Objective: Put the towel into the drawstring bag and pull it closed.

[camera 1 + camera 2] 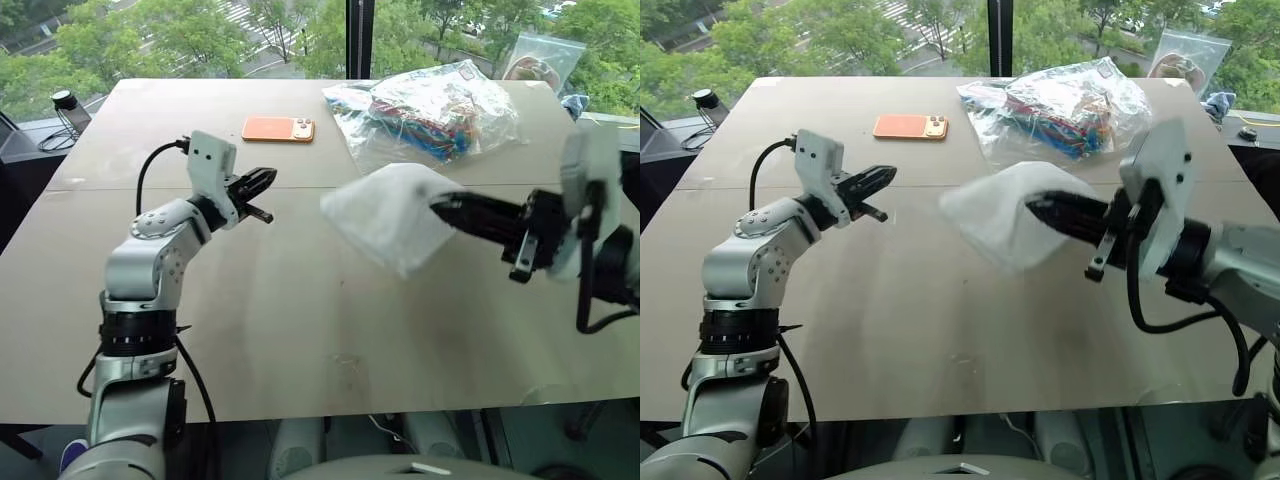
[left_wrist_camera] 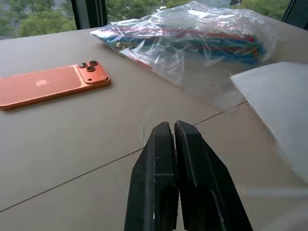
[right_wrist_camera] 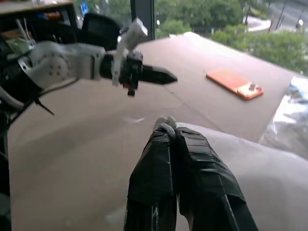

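Left claw [image 1: 262, 187]: raised above the left half of the surface [image 1: 300, 330], pointing right toward the centre. Its two black fingers are pressed together and hold nothing.

Far left, at the surface's far corner: a small dark object with a cable [image 1: 66, 110]; its kind cannot be told.

Far centre-left: an orange phone [image 1: 278, 128] lies flat on the surface, camera side up, well apart from both claws.

Centre: the drawstring bag [image 1: 385, 215], a white thin fabric pouch, hangs in the air above the surface between the two claws. It is closer to the right claw and well clear of the left one. In the right wrist view, white knotted cord ends [image 3: 165, 124] sit at the tips of the right claw's fingers, with the pouch fabric spread beside them.

Far centre-right: a clear plastic bag of colourful items [image 1: 430, 112] rests on the surface, beyond the hanging pouch.

Right claw [image 1: 438, 207]: raised above the right half of the surface, pointing left. Its fingers are clamped on the drawstring bag at its right edge and carry it.

Far right: a second clear plastic bag [image 1: 545, 55] stands at the far edge.
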